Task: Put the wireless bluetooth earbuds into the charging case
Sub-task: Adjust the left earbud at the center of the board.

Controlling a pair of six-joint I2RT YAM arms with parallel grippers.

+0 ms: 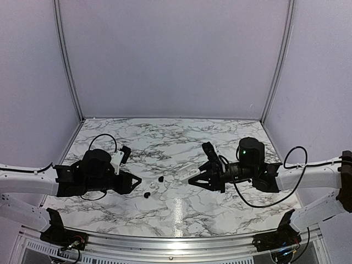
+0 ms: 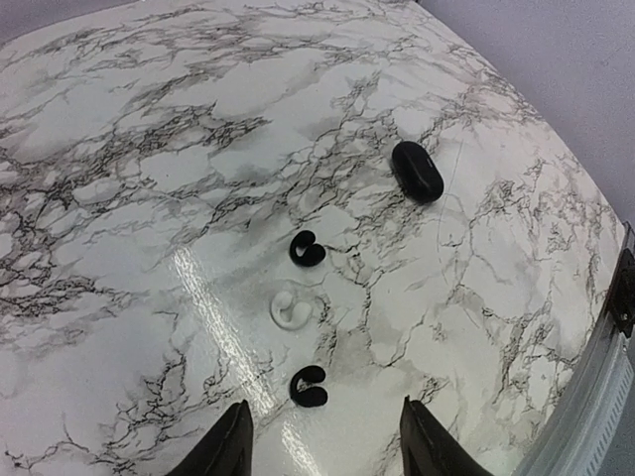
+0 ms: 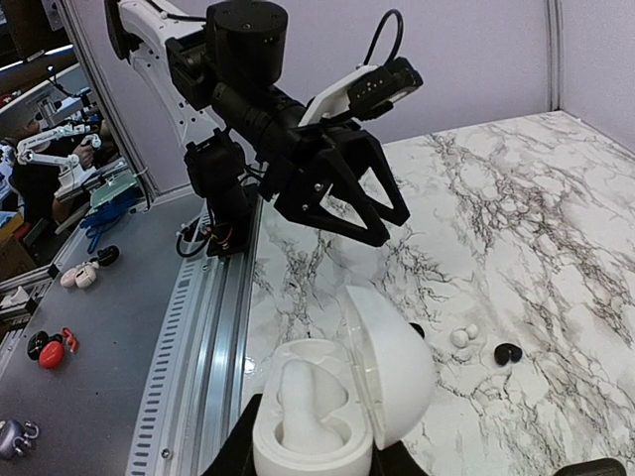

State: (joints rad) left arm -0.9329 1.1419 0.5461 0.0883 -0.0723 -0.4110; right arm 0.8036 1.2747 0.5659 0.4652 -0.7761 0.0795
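My right gripper (image 3: 313, 466) is shut on the base of a white charging case (image 3: 298, 451) whose lid (image 3: 392, 367) stands open. One white earbud (image 3: 303, 402) sits in a slot inside it. A second white earbud (image 2: 293, 305) lies on the marble, between two tiny black C-shaped pieces (image 2: 307, 249) (image 2: 310, 386). My left gripper (image 2: 327, 446) is open just short of the nearer black piece, with nothing between its fingers. From above, the left gripper (image 1: 136, 181) and the right gripper (image 1: 193, 179) face each other, the case (image 1: 186, 171) held off the table.
A glossy black oval (image 2: 417, 171) lies on the marble beyond the white earbud. The table's aluminium front rail (image 3: 198, 327) runs along the near edge. Grey booth walls (image 1: 176, 55) close off the back and sides.
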